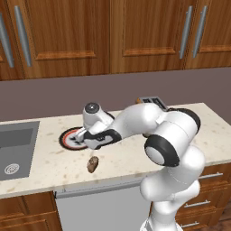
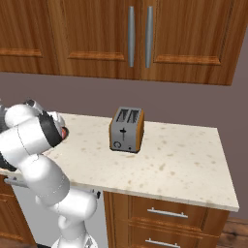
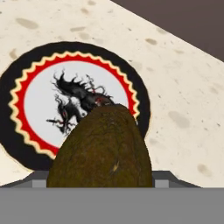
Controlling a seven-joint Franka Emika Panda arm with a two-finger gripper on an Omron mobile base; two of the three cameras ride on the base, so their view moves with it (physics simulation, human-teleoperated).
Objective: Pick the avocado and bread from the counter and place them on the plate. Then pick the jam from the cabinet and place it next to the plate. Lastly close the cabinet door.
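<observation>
In the hand view the dark olive avocado [image 3: 103, 148] sits between the fingers of my gripper [image 3: 103, 180], which is shut on it. It hangs just above the near rim of the plate [image 3: 26, 109], round with a red and black rim. From the left base view the gripper [image 1: 82, 135] hovers over the right side of the plate [image 1: 67, 139]. The brown lumpy bread [image 1: 93, 164] lies on the speckled counter [image 1: 49, 162] in front of the plate. The wood cabinet [image 1: 149, 36] hangs above, and the doors I can see are shut. The jam is hidden.
A steel sink [image 1: 13, 149] is set into the counter at the left. A silver toaster [image 2: 127, 130] stands behind my arm on the right. Drawers [image 2: 167, 213] sit under the counter's right end.
</observation>
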